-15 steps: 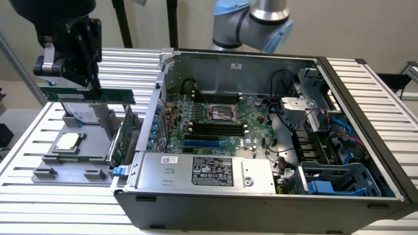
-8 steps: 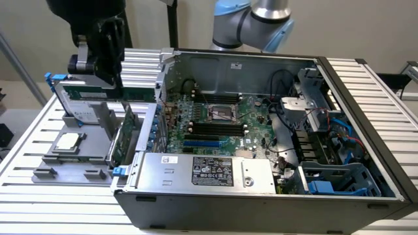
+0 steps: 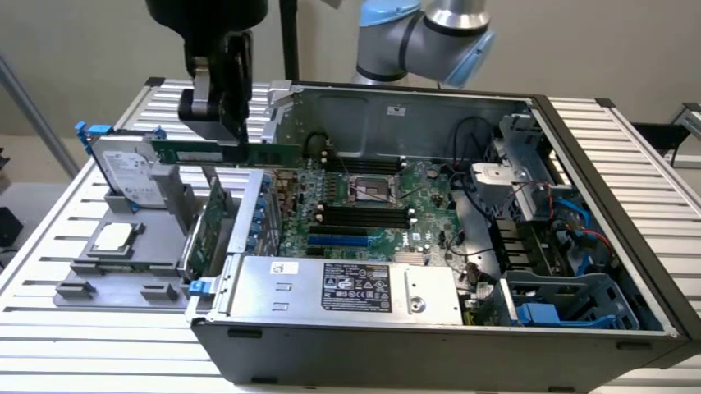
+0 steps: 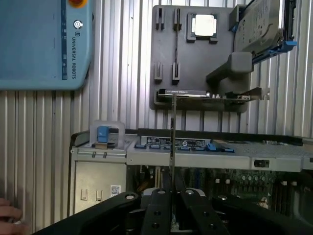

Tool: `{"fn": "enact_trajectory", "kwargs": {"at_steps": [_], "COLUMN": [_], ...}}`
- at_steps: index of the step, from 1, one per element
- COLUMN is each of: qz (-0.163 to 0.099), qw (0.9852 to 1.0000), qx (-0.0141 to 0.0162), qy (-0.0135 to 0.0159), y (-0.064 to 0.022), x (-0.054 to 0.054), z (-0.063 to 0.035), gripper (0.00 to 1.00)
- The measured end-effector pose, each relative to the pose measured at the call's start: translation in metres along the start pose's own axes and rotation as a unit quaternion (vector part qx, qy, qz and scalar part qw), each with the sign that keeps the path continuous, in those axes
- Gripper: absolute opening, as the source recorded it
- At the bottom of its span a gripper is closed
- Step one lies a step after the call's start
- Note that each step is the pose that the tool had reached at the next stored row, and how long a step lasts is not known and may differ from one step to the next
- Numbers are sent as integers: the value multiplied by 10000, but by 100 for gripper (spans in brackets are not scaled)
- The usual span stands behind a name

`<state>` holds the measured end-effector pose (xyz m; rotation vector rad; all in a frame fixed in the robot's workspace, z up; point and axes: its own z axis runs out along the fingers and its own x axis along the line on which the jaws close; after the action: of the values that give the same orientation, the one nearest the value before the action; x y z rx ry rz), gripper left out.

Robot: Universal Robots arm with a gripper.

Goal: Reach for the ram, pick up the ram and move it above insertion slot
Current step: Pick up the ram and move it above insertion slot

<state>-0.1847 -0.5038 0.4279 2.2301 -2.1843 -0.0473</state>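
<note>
Your gripper [image 3: 215, 123] has its fingers clamped on the ram [image 3: 235, 153], lifted edge-on for the motherboard [image 3: 362, 209] slots beyond

Air above motherboard [image 3: 362, 205] looks open; case wall [image 3: 395, 111], drive cage [image 3: 531, 164] & PSU [image 3: 350, 287] box it in

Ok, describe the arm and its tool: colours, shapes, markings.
The arm has silver-grey tube sections with pale blue rounded joint caps. The tool is matte black and blocky, hanging from a black wrist housing. In the wrist view its black fingers show round screw holes.
</note>
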Motion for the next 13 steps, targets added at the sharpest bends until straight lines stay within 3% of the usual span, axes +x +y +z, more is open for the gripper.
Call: {"fn": "enact_trajectory", "kwargs": {"at_steps": [7, 13], "qz": [-1, -1], "qw": [10000, 10000], "qx": [0, 0], "qy": [1, 0], "y": [-321, -585], "x": [-72, -189], "z": [29, 112], "gripper": [14, 14]}}
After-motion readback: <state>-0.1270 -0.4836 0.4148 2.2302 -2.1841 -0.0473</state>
